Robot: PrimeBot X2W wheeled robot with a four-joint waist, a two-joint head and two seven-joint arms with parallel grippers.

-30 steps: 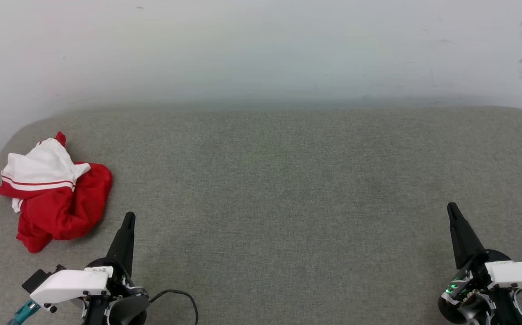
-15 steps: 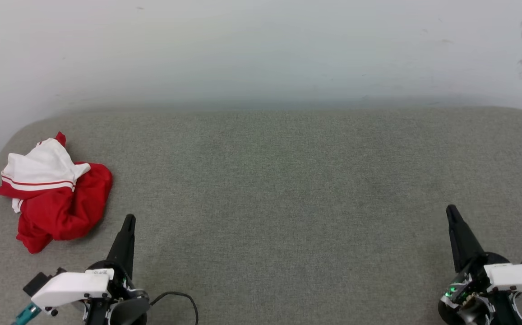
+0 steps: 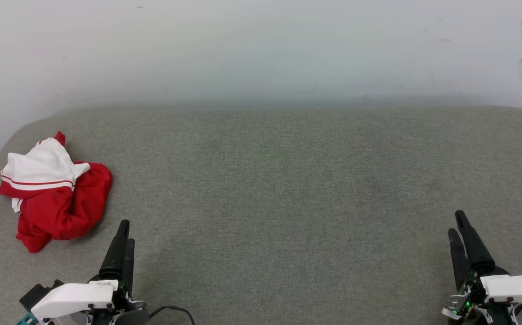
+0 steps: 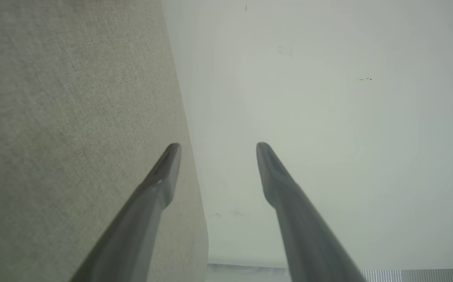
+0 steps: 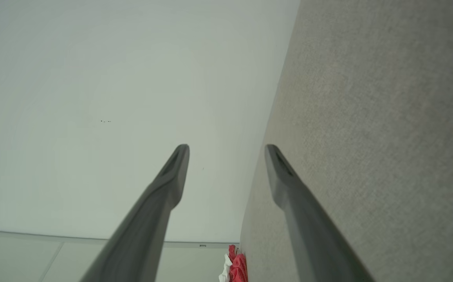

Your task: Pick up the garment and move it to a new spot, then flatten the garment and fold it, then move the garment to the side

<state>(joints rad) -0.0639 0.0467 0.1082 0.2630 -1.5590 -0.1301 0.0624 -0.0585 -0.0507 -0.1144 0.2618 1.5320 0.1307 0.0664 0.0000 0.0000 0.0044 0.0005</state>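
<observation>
Surface (image 3: 288, 180): grey fabric, pale wall (image 3: 261, 54) behind.
Garment (image 3: 53, 194): crumpled red-and-white heap, left side.
Left gripper (image 3: 126, 231): jaws apart, empty.
Right gripper (image 3: 455, 222): jaws apart, empty.

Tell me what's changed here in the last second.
The left gripper and the right gripper were shut and now stand with fingers apart, holding nothing. Each also drew back slightly toward the robot. The garment stayed crumpled at the left of the grey padded surface, untouched.
</observation>
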